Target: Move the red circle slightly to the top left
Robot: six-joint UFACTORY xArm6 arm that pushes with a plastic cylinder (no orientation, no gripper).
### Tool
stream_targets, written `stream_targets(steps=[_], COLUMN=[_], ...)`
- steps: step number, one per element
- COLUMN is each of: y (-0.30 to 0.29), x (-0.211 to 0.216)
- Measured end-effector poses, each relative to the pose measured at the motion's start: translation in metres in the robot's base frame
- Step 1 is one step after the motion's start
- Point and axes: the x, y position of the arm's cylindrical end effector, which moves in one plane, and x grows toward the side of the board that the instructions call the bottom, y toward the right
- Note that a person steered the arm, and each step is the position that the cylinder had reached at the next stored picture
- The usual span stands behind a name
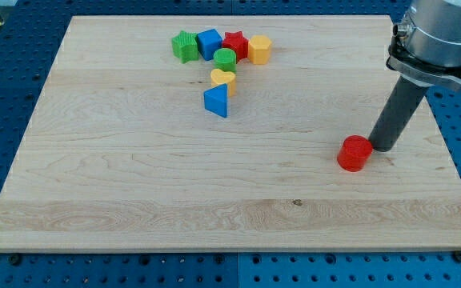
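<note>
The red circle lies on the wooden board at the view's right, a little below the middle. My tip rests on the board just to the right of the red circle, touching it or nearly so. The dark rod rises from there to the arm at the view's top right.
A cluster of blocks sits at the view's top, left of centre: a green star, a blue cube, a red star, a yellow hexagon, a green circle, a yellow heart and a blue triangle.
</note>
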Motion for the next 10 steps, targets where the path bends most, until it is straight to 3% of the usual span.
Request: stream_targets(steps=[2,6,10], y=[0.003,-0.01,-0.042], x=[0.0,0.054,0.03])
